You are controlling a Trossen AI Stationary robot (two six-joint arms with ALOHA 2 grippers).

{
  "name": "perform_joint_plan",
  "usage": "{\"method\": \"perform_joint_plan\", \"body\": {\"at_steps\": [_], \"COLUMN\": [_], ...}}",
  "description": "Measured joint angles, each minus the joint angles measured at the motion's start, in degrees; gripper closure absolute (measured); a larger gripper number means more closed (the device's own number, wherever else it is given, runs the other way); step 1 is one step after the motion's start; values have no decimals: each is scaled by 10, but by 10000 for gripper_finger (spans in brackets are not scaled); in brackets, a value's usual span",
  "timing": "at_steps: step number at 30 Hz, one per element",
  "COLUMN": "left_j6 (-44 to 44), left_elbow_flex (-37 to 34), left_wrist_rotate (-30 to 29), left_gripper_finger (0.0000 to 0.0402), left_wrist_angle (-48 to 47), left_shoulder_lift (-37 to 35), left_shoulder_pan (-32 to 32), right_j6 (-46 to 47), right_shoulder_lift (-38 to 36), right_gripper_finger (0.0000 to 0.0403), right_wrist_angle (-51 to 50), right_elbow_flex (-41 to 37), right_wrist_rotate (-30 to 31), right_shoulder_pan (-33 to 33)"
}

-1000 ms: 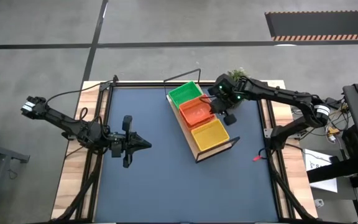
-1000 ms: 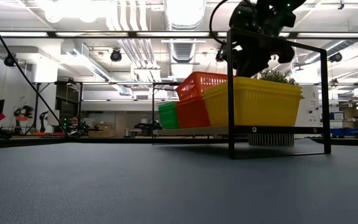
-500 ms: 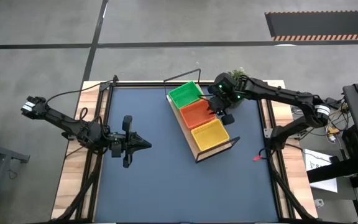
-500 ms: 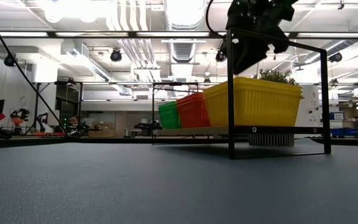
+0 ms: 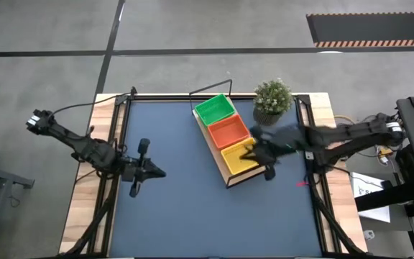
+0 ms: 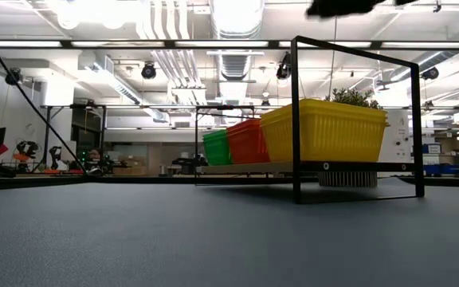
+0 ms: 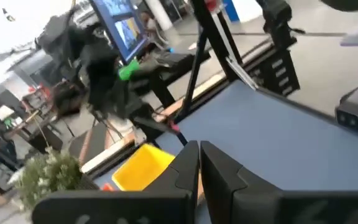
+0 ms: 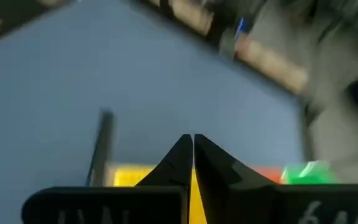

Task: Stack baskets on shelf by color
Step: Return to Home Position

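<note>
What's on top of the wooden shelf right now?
On the shelf: green basket, orange basket, yellow basket, in a row. The right gripper covers part of the yellow; stack counts are hidden.

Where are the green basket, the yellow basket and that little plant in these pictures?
green basket (image 5: 215, 109): high view, middle of its floor.
yellow basket (image 6: 325, 131): low view, its front wall.
plant (image 5: 272, 96): high view, its leafy top.
</note>
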Motion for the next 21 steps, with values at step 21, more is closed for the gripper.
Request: {"method": "perform_joint_plan", "body": {"at_steps": [21], "left_j6": [-102], "left_elbow_flex": [-283], "left_wrist_rotate": [-19], "left_gripper_finger": [402], "left_wrist_angle": [65], "left_shoulder_lift": [-377], "left_shoulder_pan": [-1], "right_j6": [-120], "right_shoulder_lift": [-272], "right_gripper_finger": [394], "right_wrist_angle": [584], "right_elbow_flex": [-442], "right_wrist_rotate": [55], "right_shoulder_pan": [39]}}
